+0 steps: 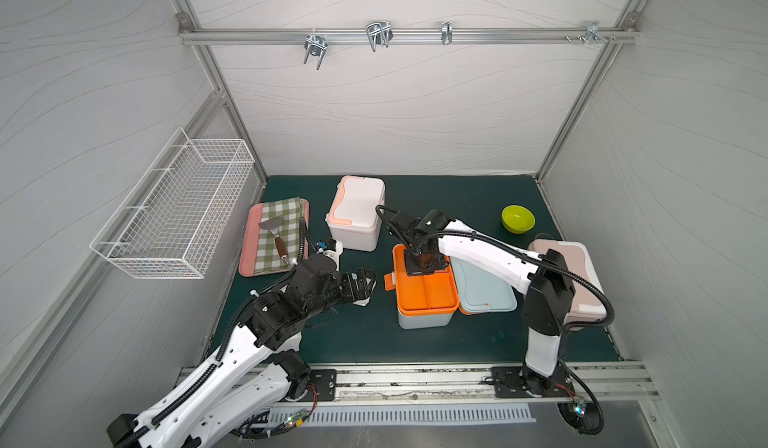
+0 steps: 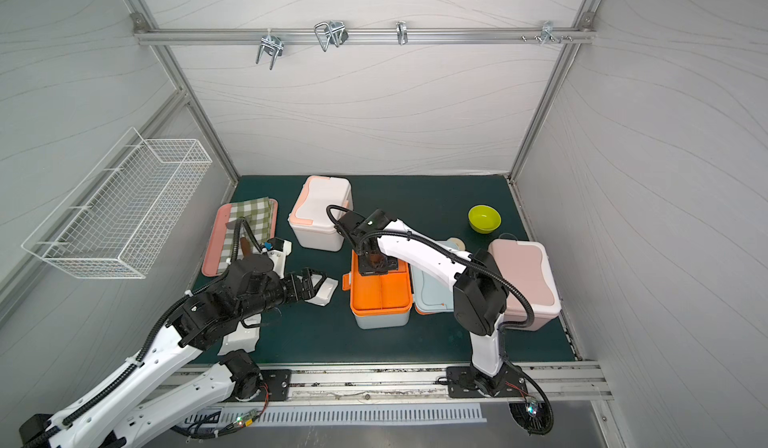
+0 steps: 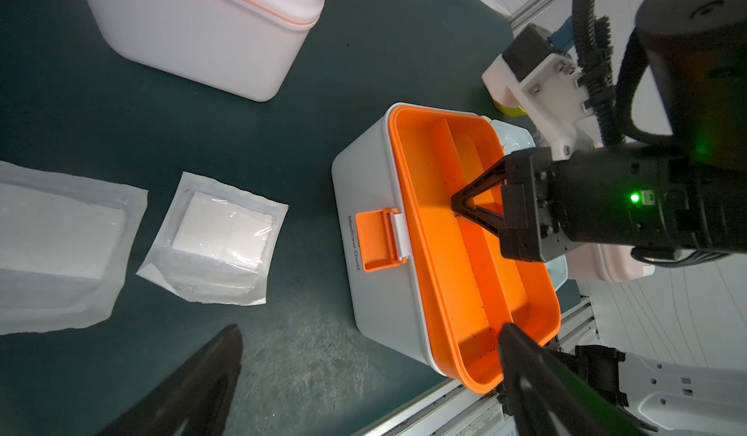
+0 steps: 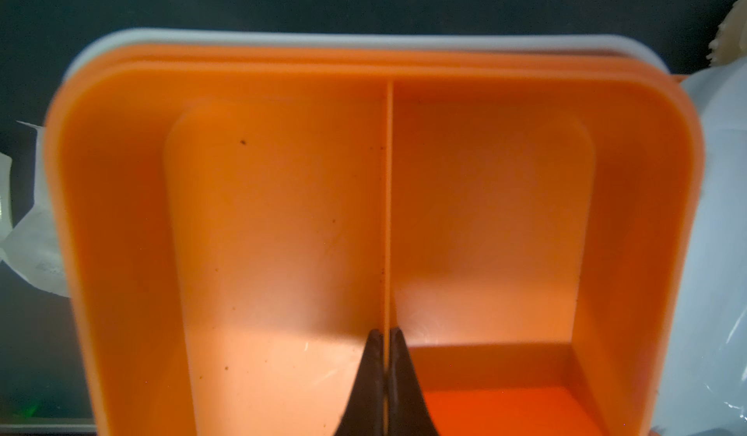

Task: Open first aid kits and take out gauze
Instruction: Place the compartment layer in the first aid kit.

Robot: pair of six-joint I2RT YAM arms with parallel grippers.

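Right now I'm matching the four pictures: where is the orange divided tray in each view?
In a top view: orange divided tray at centre, in the open kit.
In a top view: same place.
Left wrist: beside the orange latch, at.
Right wrist: fills the picture.
Shared landmark: right tool pinching its centre divider.

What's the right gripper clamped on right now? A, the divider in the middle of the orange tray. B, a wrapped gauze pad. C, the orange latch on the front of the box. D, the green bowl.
A: in the right wrist view the right gripper has its jaws shut on either side of the divider that runs down the middle of the orange tray.
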